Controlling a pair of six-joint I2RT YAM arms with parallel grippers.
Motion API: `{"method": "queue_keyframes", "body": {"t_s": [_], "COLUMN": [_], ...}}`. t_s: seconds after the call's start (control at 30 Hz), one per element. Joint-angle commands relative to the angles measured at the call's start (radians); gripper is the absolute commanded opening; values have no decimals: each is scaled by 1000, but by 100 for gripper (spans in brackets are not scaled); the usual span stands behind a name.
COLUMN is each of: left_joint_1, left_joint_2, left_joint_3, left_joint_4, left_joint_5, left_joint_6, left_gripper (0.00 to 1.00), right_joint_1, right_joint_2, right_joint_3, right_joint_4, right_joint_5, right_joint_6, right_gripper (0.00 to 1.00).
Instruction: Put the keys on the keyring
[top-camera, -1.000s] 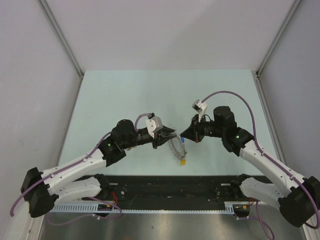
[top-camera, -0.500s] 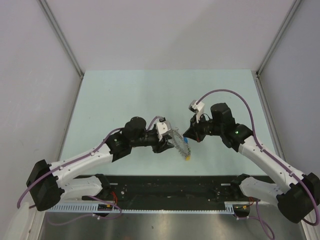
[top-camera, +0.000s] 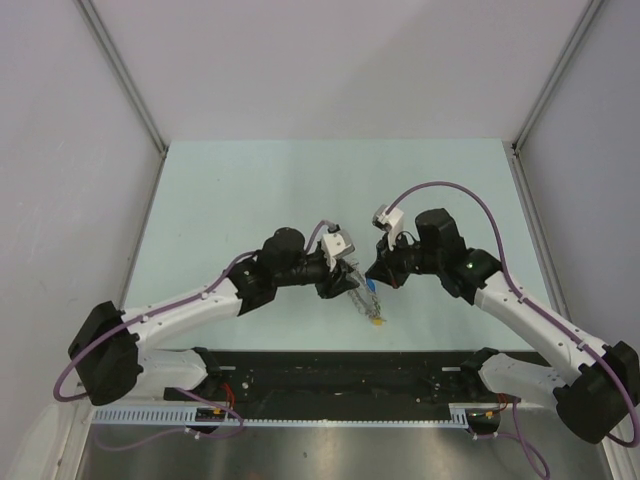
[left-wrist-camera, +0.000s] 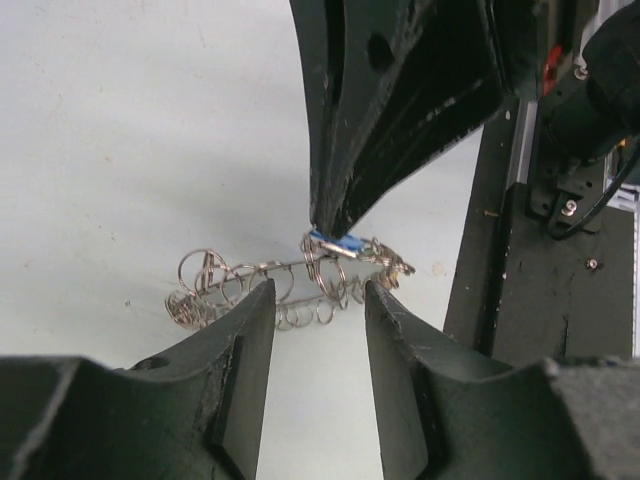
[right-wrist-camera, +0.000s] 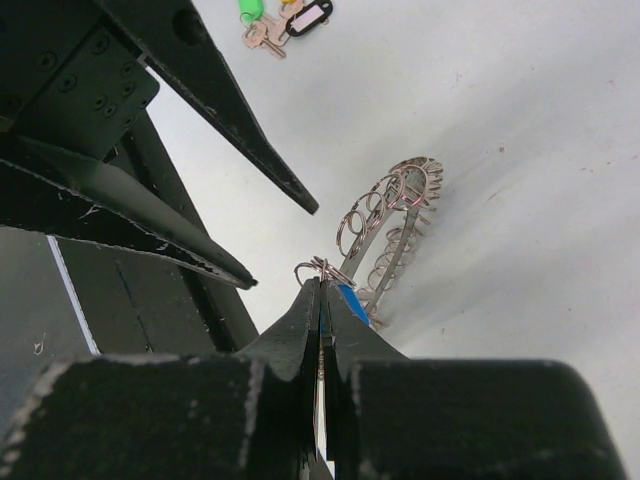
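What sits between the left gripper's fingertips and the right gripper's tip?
The keyring alone: in the left wrist view its small rings fill the gap from the open left gripper to the shut right gripper, which pinches a blue-tagged key.

worktop (top-camera: 250, 190): pale green, plain
keyring (left-wrist-camera: 250, 285): shiny silver
blue-tagged key (right-wrist-camera: 349, 298): silver loop, bright blue tag
yellow tag (top-camera: 378, 321): yellow
green tag (right-wrist-camera: 250, 12): bright green
black tag (right-wrist-camera: 308, 14): black with a pale middle
left claw (left-wrist-camera: 318, 290): black
right claw (right-wrist-camera: 320, 290): black
arms (top-camera: 180, 320): white with black joints
cables (top-camera: 450, 187): purple
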Motion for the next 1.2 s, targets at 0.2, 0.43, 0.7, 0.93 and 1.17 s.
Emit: {"method": "queue_keyframes", "body": {"t_s": [0.2,0.43,0.7,0.93,1.17], "left_joint_1": [1,1,1,1,1], "left_joint_2": [71,103,134,132,146], "left_joint_3": [51,39,31,-5,-10], "left_joint_4": [131,147,161,174,182], "left_joint_5": [24,23,69,79,76], "left_joint_6": [-33,-21,-10,4,4], "left_gripper": [38,31,27,25,3], "right_joint_1": [22,25,28,28,25], "right_joint_2": [-5,-1,-1,-3,-6], "right_joint_3": [55,55,54,55,54], "right_joint_4": [34,34,29,29,25], "right_joint_5": [4,1,3,6,12], "right_joint_6": [-15,-17,-17,-15,-12], "right_gripper": [0,0,0,0,0]}}
